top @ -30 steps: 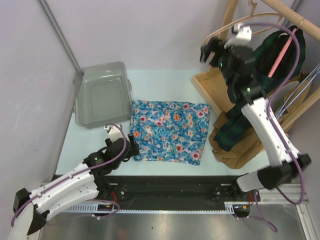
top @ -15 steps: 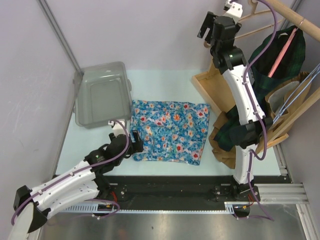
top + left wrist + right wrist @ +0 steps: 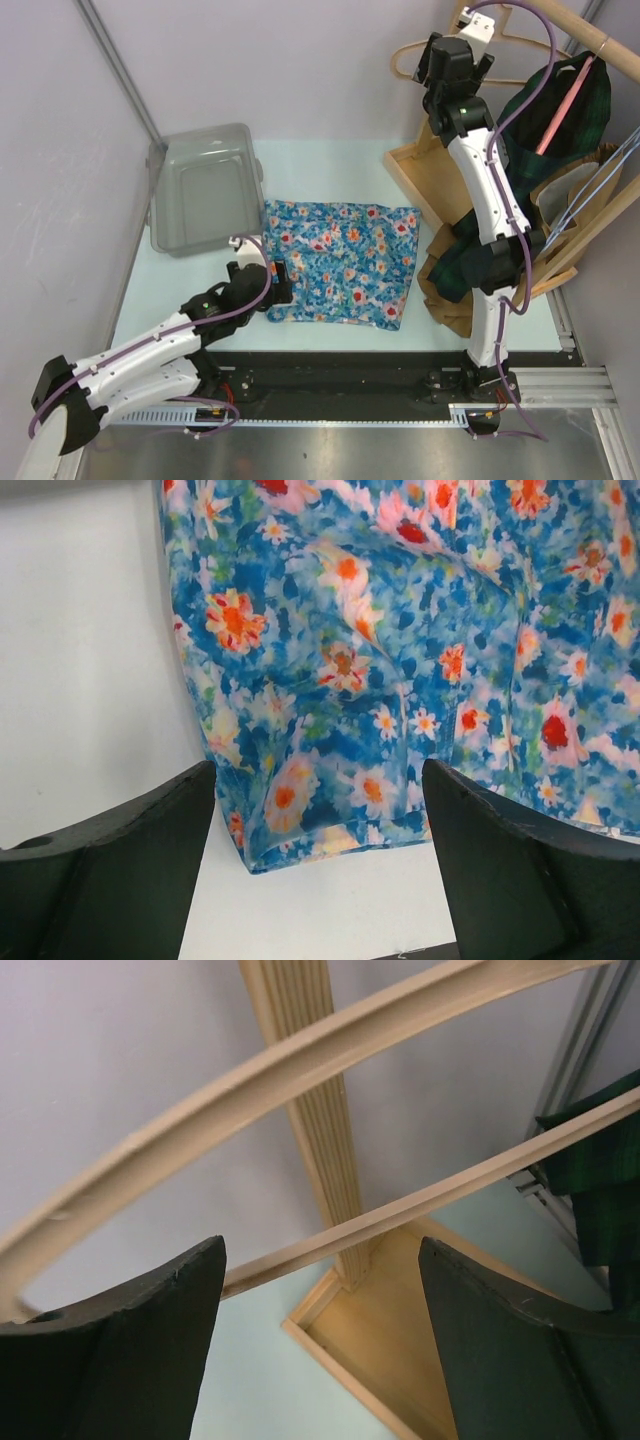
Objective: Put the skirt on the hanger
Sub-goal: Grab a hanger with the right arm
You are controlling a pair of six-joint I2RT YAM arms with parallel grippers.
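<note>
At table centre: skirt (image 3: pixel 340 262) lies flat, unhung; no step done.
Your left gripper (image 3: pixel 318 775) straddles its 7 o'clock corner, jaws apart. Your right gripper (image 3: pixel 320 1250), also apart, faces the hanger (image 3: pixel 300 1055) at 1 o'clock, empty.

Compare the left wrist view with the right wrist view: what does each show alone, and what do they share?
Only the left wrist view shows the floral skirt lying flat, one corner framed by the left gripper. Only the right wrist view shows the wooden hanger, the rack post and a dark green garment, seen past the right gripper. Both show open, empty jaws above the pale table.
</note>
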